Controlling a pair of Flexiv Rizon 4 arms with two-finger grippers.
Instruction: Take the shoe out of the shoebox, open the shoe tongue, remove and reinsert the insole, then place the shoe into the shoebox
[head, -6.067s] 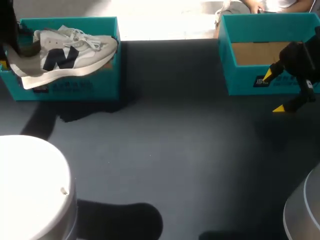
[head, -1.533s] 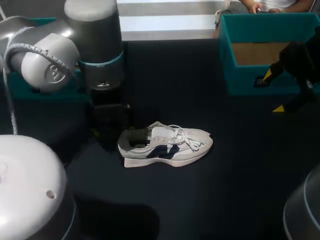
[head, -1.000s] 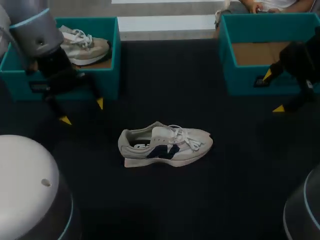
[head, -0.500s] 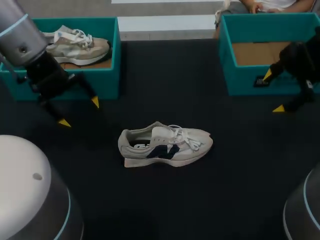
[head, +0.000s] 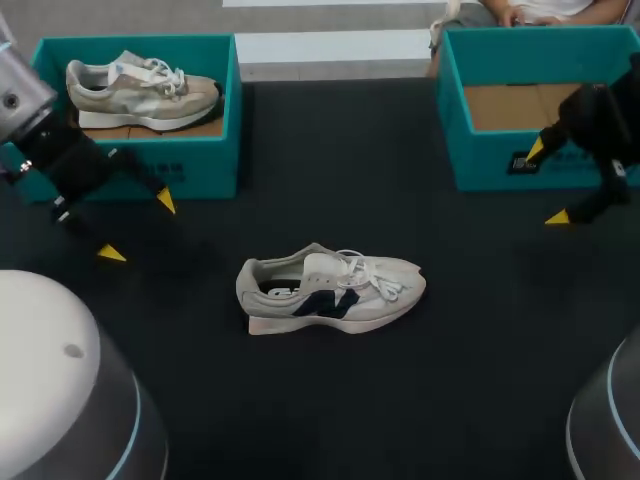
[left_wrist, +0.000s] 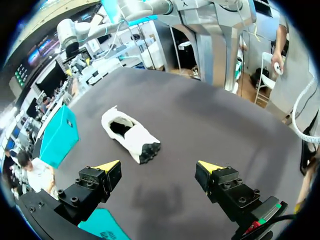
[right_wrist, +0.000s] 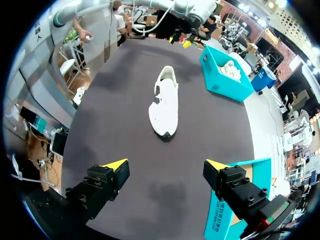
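Left claw and right claw gape empty; head view, unlike left wrist, shows second shoe in shoebox

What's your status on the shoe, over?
Left gripper open, empty, by the left shoebox; right gripper open, empty, by the right shoebox. Sneaker upright mid-table, outside both boxes. Nothing between it and either gripper.

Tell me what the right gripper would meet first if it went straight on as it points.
Probably the dark table, since the right gripper tilts down toward it. The white shoe lies farther along that line, centred between the open fingers; depth is unclear.
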